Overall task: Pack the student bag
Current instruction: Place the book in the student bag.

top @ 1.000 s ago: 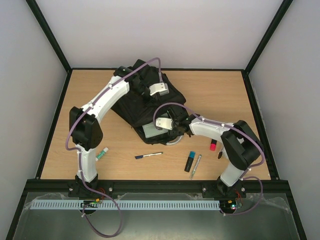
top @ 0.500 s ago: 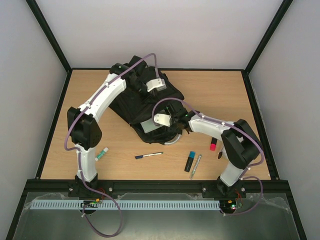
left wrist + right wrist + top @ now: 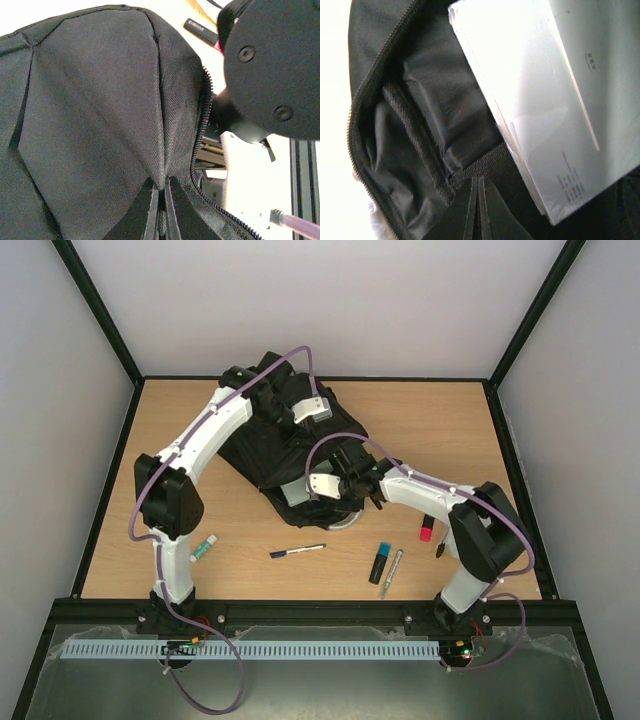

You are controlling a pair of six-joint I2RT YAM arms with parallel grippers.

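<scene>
The student bag (image 3: 285, 445) is a large black backpack lying mid-table with its zip open toward the near side. In the left wrist view my left gripper (image 3: 161, 192) is shut on a pinched fold of the bag's fabric (image 3: 100, 115) beside the zip teeth (image 3: 200, 130). My right gripper (image 3: 478, 181) is shut inside the bag's mouth, its tips against a black webbing band (image 3: 485, 160), with nothing seen between them. A white book (image 3: 555, 95) lies partly inside the opening, just right of those tips; from above the book (image 3: 300, 500) lies within the bag's open mouth.
On the table in front of the bag lie a pen (image 3: 298, 551), a blue highlighter (image 3: 380, 562), a silver pen (image 3: 391, 572), a pink marker (image 3: 427, 531) and a green-and-white glue stick (image 3: 203, 548). Black frame rails border the table.
My right gripper has closed and shifted slightly left at the bag's opening. The left arm pulled the bag's upper fabric up and back a little, then held still.
</scene>
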